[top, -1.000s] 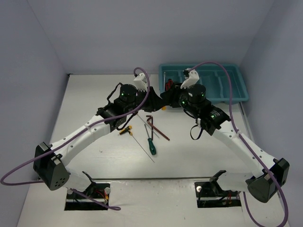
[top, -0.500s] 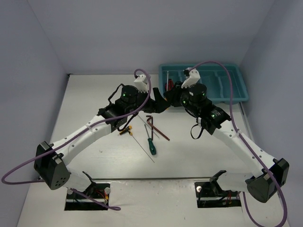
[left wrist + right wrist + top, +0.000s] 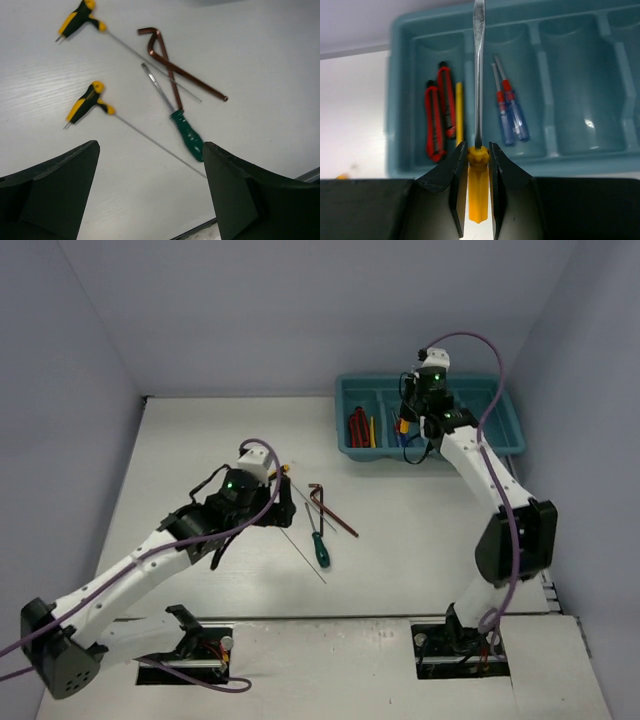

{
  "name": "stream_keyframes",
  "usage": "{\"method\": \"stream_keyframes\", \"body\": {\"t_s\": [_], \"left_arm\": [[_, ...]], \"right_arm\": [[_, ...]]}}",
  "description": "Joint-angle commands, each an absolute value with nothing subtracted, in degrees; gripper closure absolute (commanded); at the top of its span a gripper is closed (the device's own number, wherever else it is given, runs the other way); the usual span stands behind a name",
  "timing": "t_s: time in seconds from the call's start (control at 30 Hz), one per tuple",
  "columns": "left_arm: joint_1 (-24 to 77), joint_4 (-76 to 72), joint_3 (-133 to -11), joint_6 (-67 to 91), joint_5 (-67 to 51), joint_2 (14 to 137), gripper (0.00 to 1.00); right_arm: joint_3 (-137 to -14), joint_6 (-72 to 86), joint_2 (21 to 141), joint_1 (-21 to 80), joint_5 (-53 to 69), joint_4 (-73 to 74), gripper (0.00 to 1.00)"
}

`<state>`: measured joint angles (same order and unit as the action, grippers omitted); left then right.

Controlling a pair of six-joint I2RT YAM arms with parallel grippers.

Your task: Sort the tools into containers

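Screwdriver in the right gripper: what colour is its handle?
Yellow. The screwdriver in the right gripper shows best in the right wrist view.

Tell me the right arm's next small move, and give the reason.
Probably lower the right gripper toward the teal tray compartment holding two blue-and-red screwdrivers: its jaws grip the yellow-handled screwdriver, whose shaft hangs above that compartment's left edge.

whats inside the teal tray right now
Left compartment of the teal tray: two red utility knives and a thin yellow tool. Next compartment: two blue-and-red screwdrivers. The yellow-handled screwdriver in the right end effector hides whatever lies under its shaft between them.
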<state>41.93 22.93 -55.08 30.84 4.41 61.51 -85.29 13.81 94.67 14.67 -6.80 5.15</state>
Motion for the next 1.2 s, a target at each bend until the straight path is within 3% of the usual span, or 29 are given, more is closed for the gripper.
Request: {"method": "stream_keyframes", "body": {"t_s": [0.0,0.17,0.37,0.47,0.57,0.83,1.17], "left_arm": [[41.5,30.0,-50.6,29.6,13.0,50.2,0.17],[41.3,34.7,-45.6,31.6,17.8,38.6,0.13],[41.2,36.8,-39.8,33.4,21.8,30.7,0.12],[41.3,36.6,-38.0,35.2,22.5,28.8,0.11],[41.3,36.7,-38.3,34.8,22.6,29.7,0.11],[41.2,35.2,-39.9,32.8,19.7,32.6,0.08],[41.3,34.0,-42.2,27.6,14.3,35.6,0.03]], "right_arm": [[-93.6,8.3,104.1,12.3,-11.5,4.4,1.00],[-100.4,7.8,115.3,10.6,-12.4,4.6,0.98],[-106.0,9.1,123.6,10.2,-11.5,6.0,0.78],[-108.5,8.9,125.9,10.2,-11.5,7.3,0.62],[-110.4,9.0,126.2,10.1,-10.7,8.7,0.57],[-104.3,6.9,112.3,13.6,-9.5,10.0,0.49],[-77.9,11.9,88.8,35.3,-10.4,9.8,0.33]]}}
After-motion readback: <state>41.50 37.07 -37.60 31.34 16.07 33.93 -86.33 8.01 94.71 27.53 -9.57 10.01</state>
